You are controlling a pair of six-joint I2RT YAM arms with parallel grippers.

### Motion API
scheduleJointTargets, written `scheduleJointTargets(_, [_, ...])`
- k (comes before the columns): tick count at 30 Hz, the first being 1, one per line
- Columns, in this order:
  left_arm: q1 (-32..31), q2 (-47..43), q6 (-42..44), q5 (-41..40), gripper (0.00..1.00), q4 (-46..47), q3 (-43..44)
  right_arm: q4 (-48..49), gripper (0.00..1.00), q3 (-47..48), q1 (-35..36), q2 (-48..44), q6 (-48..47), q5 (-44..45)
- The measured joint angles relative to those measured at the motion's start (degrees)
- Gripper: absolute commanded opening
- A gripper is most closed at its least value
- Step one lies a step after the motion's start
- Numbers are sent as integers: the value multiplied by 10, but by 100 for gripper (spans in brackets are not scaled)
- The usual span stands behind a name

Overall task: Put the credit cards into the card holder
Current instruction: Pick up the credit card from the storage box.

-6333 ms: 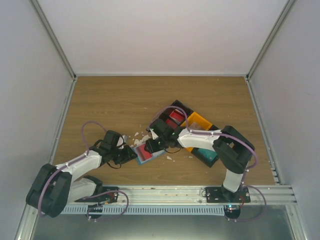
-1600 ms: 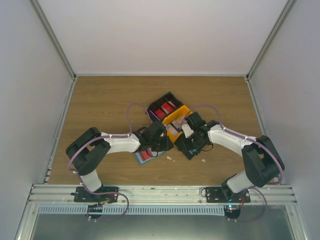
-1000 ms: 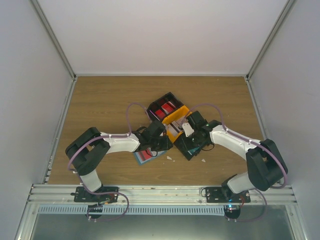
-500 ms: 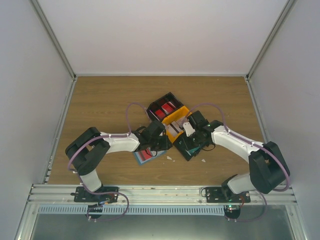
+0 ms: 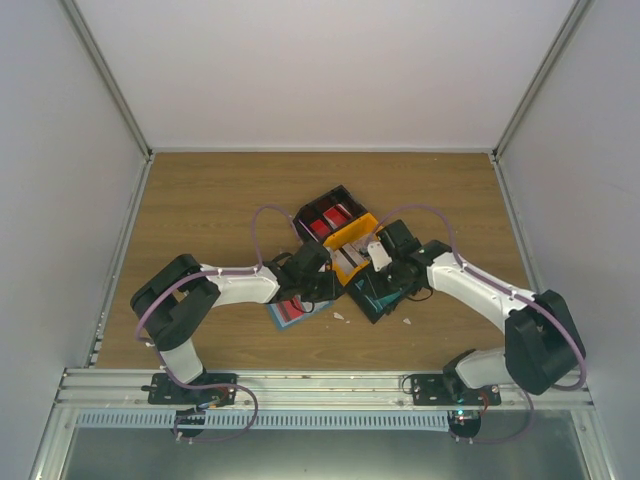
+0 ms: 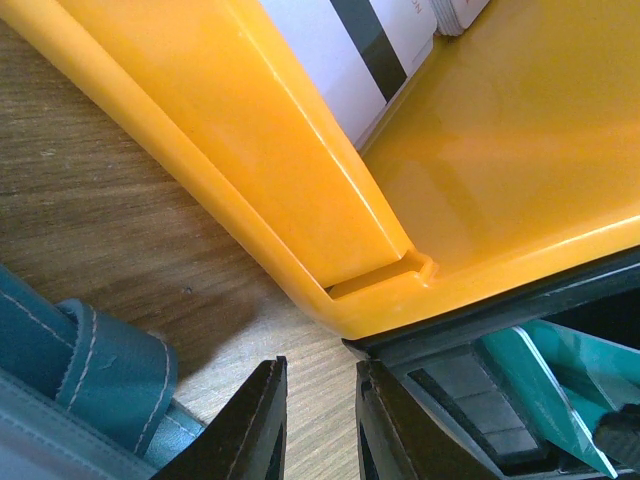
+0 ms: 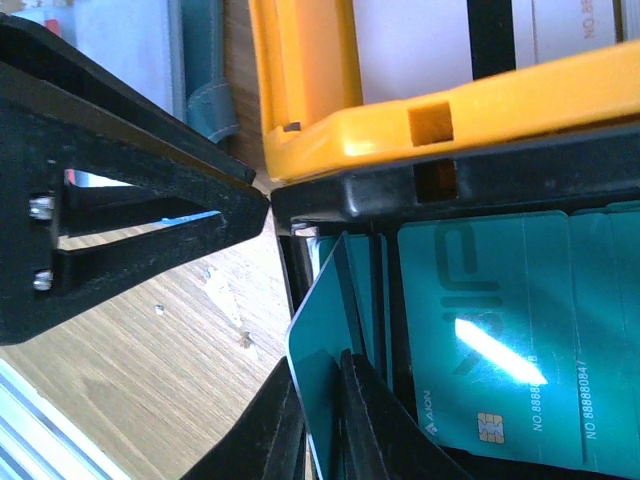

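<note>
One yellow tray (image 5: 360, 226), two black trays (image 7: 520, 165) — three in all. Under the right gripper (image 7: 316, 365), at least three teal cards (image 7: 480, 330), counting one tilted teal card (image 7: 325, 320) between its fingers. Ahead of the left gripper (image 6: 320, 365): two white cards (image 6: 330, 40), two red cards (image 5: 322, 226) farther out — one card holder (image 6: 100, 370) just beside it.

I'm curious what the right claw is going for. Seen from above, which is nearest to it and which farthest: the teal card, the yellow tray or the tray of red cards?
1. teal card: pinched in the right gripper, inside the black tray.
2. yellow tray: next, just behind, toward the left.
3. red-card tray: farthest, behind the yellow one.
</note>
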Motion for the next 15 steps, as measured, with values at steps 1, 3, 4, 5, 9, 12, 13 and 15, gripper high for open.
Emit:
scheduleJointTargets(1, [0,0,0,0,23,0,0,0,13,1,0,-2,0,-1])
scheduleJointTargets(3, [0,0,2,0,23,0,0,-1,12,1,0,-6,0,-4])
scheduleJointTargets(4, [0,0,3,0,23,0,0,-1,10,1,0,-7,0,-4])
scheduleJointTargets(5, [0,0,4,1,23,0,0,-1,9,1,0,-7,0,-5])
scheduleJointTargets(9, [0,0,5,2,23,0,0,-3,4,2,1,-7,2,5])
scheduleJointTargets(12, [0,0,6,2,23,0,0,-10,3,9,1,-10,8,34])
scheduleJointTargets(13, [0,0,6,2,24,0,0,-14,2,12,1,-14,11,48])
scheduleJointTargets(15, [0,-1,7,1,25,0,0,-23,1,24,2,-26,17,74])
